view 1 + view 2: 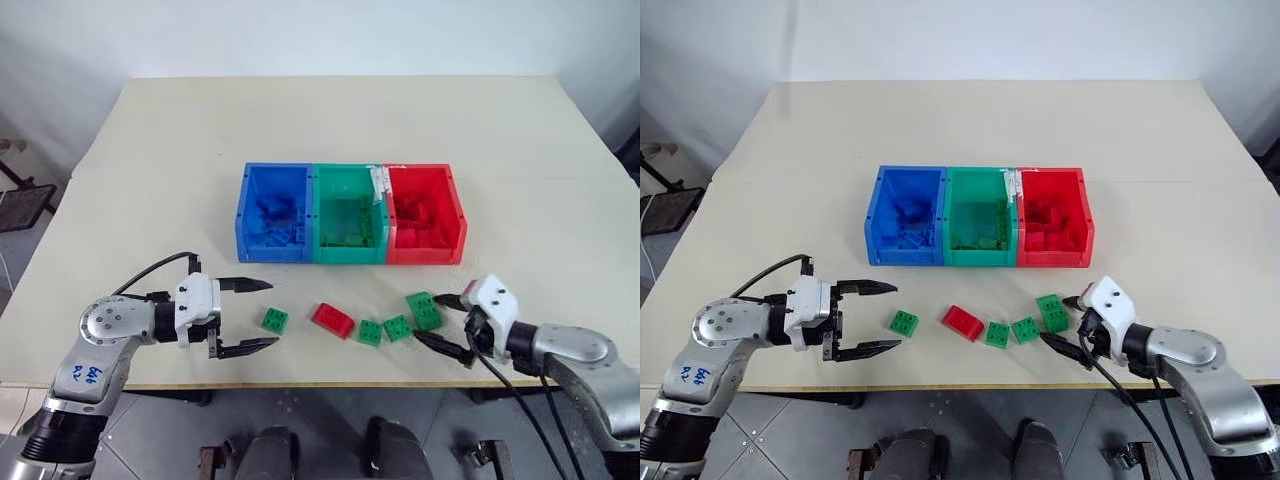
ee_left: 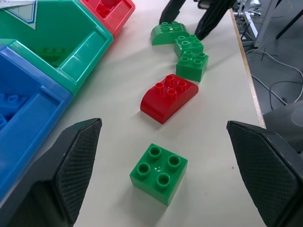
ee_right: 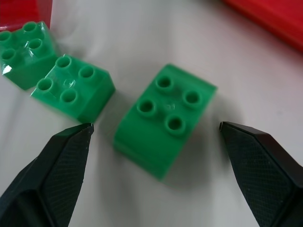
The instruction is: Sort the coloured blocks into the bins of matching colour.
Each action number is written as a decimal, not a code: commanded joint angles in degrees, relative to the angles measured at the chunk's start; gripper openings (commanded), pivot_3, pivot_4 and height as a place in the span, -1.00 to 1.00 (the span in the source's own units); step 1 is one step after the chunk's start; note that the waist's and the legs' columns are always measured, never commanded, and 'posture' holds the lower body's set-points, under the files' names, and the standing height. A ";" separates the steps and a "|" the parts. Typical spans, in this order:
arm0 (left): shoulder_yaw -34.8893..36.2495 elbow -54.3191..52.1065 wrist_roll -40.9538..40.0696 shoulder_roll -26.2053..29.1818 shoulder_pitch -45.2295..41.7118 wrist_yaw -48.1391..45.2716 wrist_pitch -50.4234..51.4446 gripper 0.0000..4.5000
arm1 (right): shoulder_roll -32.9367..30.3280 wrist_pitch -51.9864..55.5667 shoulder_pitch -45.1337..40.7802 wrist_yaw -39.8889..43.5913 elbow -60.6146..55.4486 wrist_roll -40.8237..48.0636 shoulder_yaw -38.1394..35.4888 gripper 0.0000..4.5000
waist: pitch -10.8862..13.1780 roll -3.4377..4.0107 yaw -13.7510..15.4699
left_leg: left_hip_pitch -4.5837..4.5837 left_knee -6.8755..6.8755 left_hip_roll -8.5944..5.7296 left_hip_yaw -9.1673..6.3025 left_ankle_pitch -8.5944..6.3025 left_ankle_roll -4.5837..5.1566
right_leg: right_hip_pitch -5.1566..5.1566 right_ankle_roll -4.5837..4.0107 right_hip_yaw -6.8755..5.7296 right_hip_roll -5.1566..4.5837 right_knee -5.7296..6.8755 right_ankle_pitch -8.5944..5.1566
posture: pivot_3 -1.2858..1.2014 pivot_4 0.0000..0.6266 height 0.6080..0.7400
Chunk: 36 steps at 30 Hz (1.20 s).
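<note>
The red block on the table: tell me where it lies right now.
The red block lies on the table in front of the green bin, between a lone green block on its left and a green block on its right.

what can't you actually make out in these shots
- Blue plastic bin: head views, same-coloured bricks inside too small to count.
- White label on the green bin's rim: print too small.
- Red plastic bin: right wrist view, cut off by the frame edge.
- Oblong green studded brick: its far side faces away.
</note>
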 commanded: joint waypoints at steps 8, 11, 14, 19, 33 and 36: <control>2.12 -1.85 -1.20 -0.13 -0.31 0.31 -0.72 1.00 | 0.36 -0.48 -1.45 -2.64 1.23 -2.04 0.37 -0.27 | -0.01 -0.01 0.03 | 0.00 0.00 0.00 0.01 0.00 0.00 | 0.00 0.00 0.00 0.00 0.00 0.00 | 0.03 -0.52 1.00; 2.90 -2.32 -2.08 -1.13 -0.18 1.39 -0.34 1.00 | -1.04 -2.66 -2.33 0.17 1.96 -1.00 -1.13 -0.36 | -0.01 -0.01 0.05 | 0.00 0.00 -0.01 0.01 0.00 0.00 | 0.00 0.00 0.01 0.00 0.00 0.00 | 0.03 -0.52 1.00; 4.79 -3.20 -3.36 -2.23 0.76 4.06 0.84 1.00 | -1.47 -4.16 -6.22 4.04 2.37 2.49 -2.61 -0.36 | 0.00 -0.01 -0.01 | -0.01 0.00 0.00 0.01 -0.01 0.01 | 0.00 0.00 0.00 0.00 0.00 0.00 | 0.03 -0.52 1.00; 10.75 -6.10 -6.82 -4.81 4.25 11.64 4.95 1.00 | 2.27 0.27 -21.48 5.55 4.09 8.08 0.85 -0.36 | 0.01 -0.02 -1.19 | 0.03 -0.02 0.05 -0.02 -0.01 0.01 | -0.02 0.00 0.00 0.02 0.06 0.00 | 0.03 -0.52 1.00; 18.60 -14.75 -8.02 -5.42 16.57 16.79 7.36 1.00 | 16.53 -8.66 -50.89 1.57 34.46 -6.60 13.67 0.38 | -0.07 -0.15 -1.49 | -0.10 -0.02 0.03 -0.22 -0.04 -0.05 | -0.11 0.00 -0.13 0.01 0.16 0.00 | 0.03 -0.52 1.00; 17.86 -14.63 -7.62 -5.20 15.78 16.59 7.38 1.00 | 15.51 -12.94 -49.74 5.00 33.70 -6.38 12.93 0.83 | -0.07 -0.15 -1.77 | -0.10 -0.03 0.04 -0.20 -0.04 -0.05 | -0.13 0.00 -0.15 0.02 0.16 0.00 | 0.03 -0.52 1.00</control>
